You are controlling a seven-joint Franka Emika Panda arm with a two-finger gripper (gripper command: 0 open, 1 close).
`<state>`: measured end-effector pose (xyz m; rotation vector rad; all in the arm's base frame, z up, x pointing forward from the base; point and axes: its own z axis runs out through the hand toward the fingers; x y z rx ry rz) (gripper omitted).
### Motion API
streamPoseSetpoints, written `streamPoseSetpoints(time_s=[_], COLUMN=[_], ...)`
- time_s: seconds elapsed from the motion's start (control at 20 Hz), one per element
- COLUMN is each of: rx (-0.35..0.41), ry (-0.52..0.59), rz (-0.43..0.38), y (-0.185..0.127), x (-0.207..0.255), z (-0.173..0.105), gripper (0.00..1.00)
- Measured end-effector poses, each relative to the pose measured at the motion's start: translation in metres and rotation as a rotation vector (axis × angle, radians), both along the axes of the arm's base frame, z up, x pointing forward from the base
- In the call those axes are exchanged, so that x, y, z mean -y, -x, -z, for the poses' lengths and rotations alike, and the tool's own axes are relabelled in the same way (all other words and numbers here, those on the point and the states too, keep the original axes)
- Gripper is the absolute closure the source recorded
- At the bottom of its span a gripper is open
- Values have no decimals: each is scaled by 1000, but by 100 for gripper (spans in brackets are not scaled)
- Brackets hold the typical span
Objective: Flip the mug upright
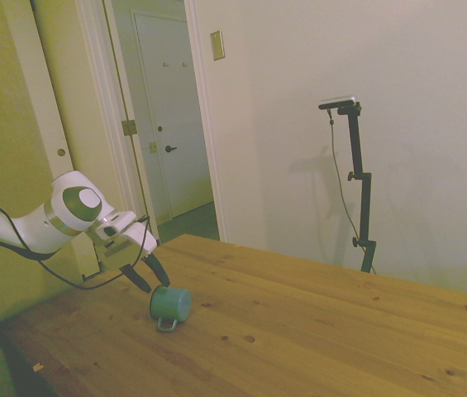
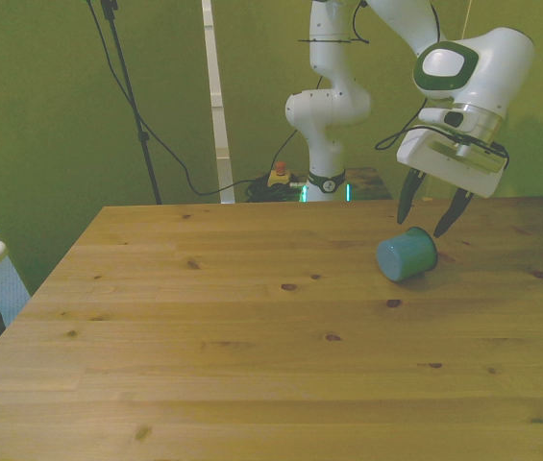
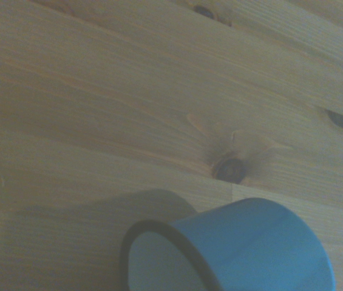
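Progress is sitting near zero: in the side view the small teal-green cylindrical mug (image 1: 169,305) is lying on its side on the wooden plank table (image 1: 316,331), loop handle down by the boards, nothing lifted yet. I am hovering my black two-finger gripper (image 1: 147,275) just beside the mug, fingers spread, gripping nothing.

In the front view I am angling down behind the mug (image 2: 407,254), its closed base facing the camera.

In the wrist view the mug's dark-rimmed mouth is pointing toward me, a dark knot in the boards just beside it. Grasping and righting are remaining, I judge.
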<state>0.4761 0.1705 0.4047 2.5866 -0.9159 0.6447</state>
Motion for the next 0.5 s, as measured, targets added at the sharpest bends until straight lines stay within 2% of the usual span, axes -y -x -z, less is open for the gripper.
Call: streamPoseSetpoints(time_s=[0.2, 0.5], rx=[27, 111], ry=[103, 267], rz=[19, 48], y=[4, 11], x=[-3, -13], z=[10, 26], gripper=[0, 0])
